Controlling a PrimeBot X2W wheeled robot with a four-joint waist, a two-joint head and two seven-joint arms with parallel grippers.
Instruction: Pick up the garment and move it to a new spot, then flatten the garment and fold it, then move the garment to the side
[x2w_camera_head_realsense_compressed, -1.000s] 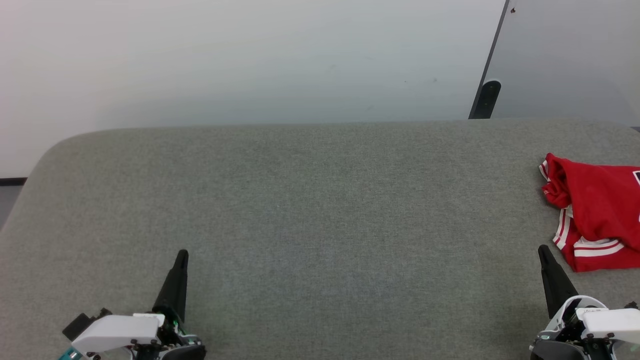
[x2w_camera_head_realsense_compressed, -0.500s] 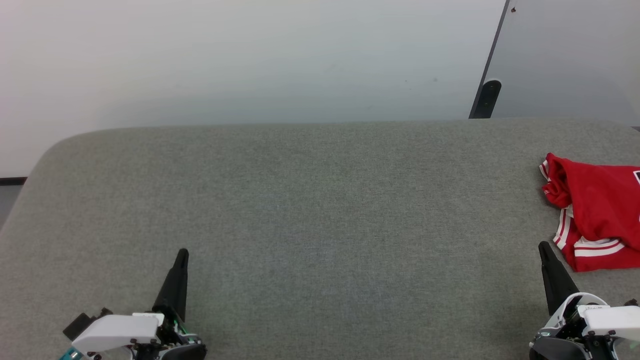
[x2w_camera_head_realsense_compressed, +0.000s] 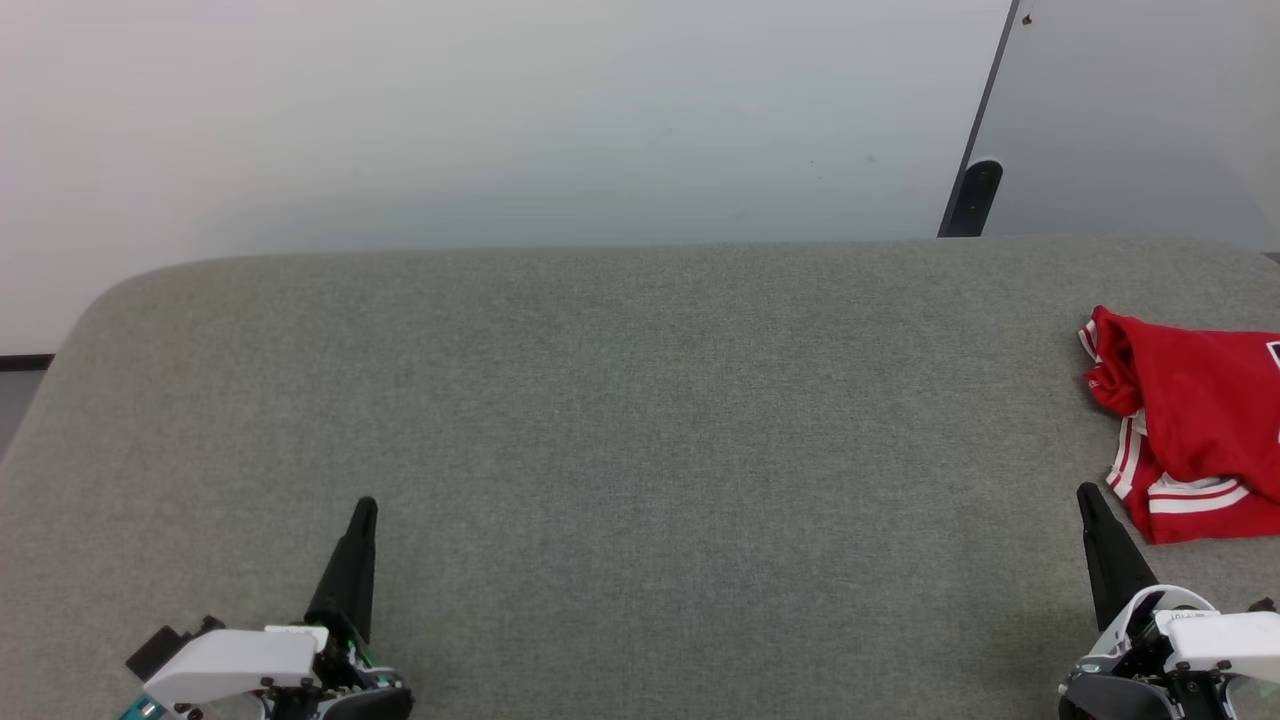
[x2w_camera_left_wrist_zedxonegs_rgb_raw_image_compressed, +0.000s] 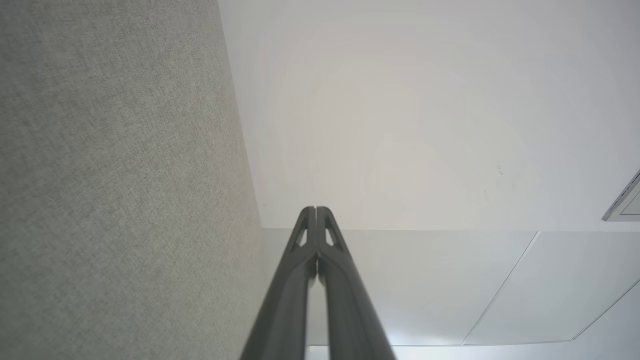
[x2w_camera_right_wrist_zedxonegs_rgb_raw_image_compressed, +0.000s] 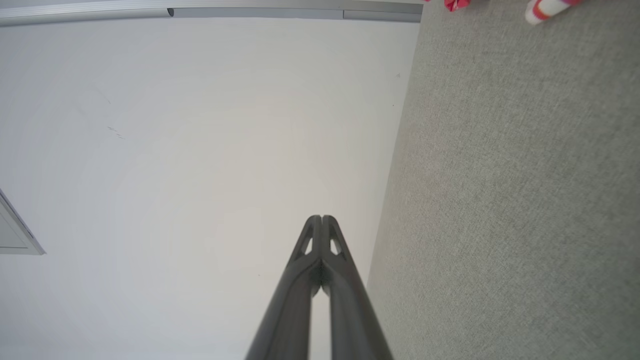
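Observation:
The garment, a red jersey with white-and-red striped trim, lies bunched at the right edge of the grey table, partly cut off by the frame. A sliver of its trim shows at the top of the right wrist view. My right gripper rests at the lower right, shut and empty, its tip just left of the garment's near hem and apart from it. At the lower left, far from the cloth, my left gripper is shut with nothing in it. Both wrist views show the fingertips pressed together.
The grey fabric tabletop has a rounded far-left corner. A pale wall rises behind it, and a dark upright post stands just past the far edge at the right.
My right gripper has stayed in place near the garment. The left gripper and the garment have stayed put.

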